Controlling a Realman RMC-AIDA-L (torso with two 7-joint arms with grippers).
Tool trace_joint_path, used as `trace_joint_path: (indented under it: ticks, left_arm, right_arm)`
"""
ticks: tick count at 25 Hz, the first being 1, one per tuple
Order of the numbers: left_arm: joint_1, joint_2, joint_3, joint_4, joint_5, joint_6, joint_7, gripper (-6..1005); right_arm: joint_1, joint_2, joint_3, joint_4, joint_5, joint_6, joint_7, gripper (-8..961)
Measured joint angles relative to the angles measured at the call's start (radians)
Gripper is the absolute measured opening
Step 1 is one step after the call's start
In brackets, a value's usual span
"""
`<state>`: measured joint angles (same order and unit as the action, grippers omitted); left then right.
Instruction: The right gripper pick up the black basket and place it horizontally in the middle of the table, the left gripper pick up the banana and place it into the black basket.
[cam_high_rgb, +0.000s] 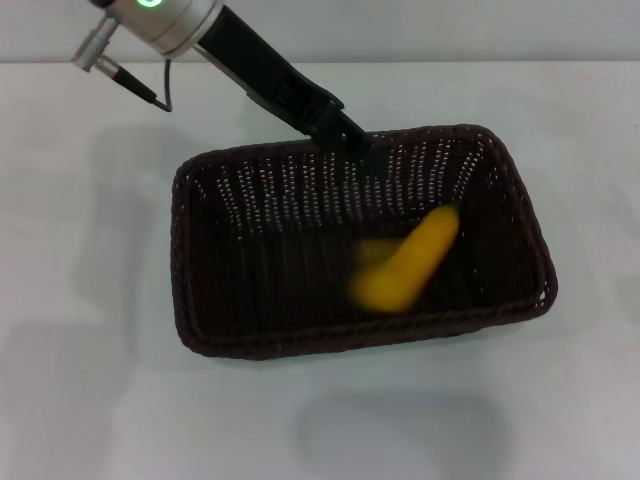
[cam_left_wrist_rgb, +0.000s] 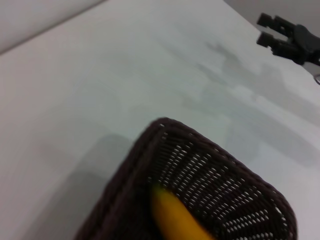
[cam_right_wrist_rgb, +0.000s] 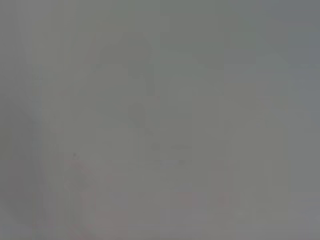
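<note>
Left tool (cam_high_rgb: 368, 150) hangs over the far rim of the black basket (cam_high_rgb: 200, 340), holding nothing, though I cannot tell how wide its fingers stand. Below and nearer the robot, the banana (cam_high_rgb: 408, 265) lies inside, toward the basket's right end, its long axis slanting across the floor. Open surface (cam_high_rgb: 90, 400) surrounds the basket; the right tool (cam_left_wrist_rgb: 280, 37) waits well apart.
</note>
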<state>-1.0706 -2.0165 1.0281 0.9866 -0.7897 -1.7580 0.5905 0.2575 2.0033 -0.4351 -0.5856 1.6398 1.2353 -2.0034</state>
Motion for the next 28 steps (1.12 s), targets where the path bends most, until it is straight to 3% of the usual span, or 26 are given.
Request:
trace_joint_path:
  ticks: [3,6,8,11,12,13,16,22,28]
  left_arm:
    - [0.019,0.005,-0.006,0.01,-0.005,0.02,0.03,687]
    - [0.072,-0.005,-0.029,0.092,-0.017,0.034,0.077,805]
    - [0.147,-0.023,-0.041,0.197,-0.062,0.065,0.129,884]
    - [0.273,-0.042,-0.043,0.325,-0.175,0.137,0.224,883]
    - [0.356,-0.051,-0.043,0.382,-0.25,0.186,0.285,883]
    - [0.382,-0.052,-0.043,0.397,-0.281,0.208,0.306,883]
    - [0.543,-0.057,-0.044,0.44,-0.455,0.339,0.446,882]
    - [0.803,-0.062,-0.056,0.345,-0.817,0.518,0.754,880]
    - [0.908,-0.063,-0.094,0.139,-1.059,0.534,1.066,880]
  right_arm:
    - [-0.007,-0.002,0.003,-0.006,0.002,0.003,0.0,875]
    - [-0.008,-0.003,0.005,-0.012,0.003,0.008,0.002,874]
    - [-0.009,-0.004,0.006,-0.018,0.003,0.013,0.004,874]
    - [-0.011,-0.009,0.004,-0.04,0.002,0.029,0.019,873]
    - [-0.014,-0.012,0.002,-0.049,0.0,0.036,0.031,873]
    - [-0.016,-0.017,-0.002,-0.06,-0.001,0.044,0.046,873]
    - [-0.021,-0.029,-0.006,-0.08,-0.001,0.075,0.079,872]
    - [-0.023,-0.042,-0.009,-0.157,-0.016,0.113,0.195,872]
    - [-0.009,-0.034,-0.01,-0.303,-0.105,0.116,0.344,872]
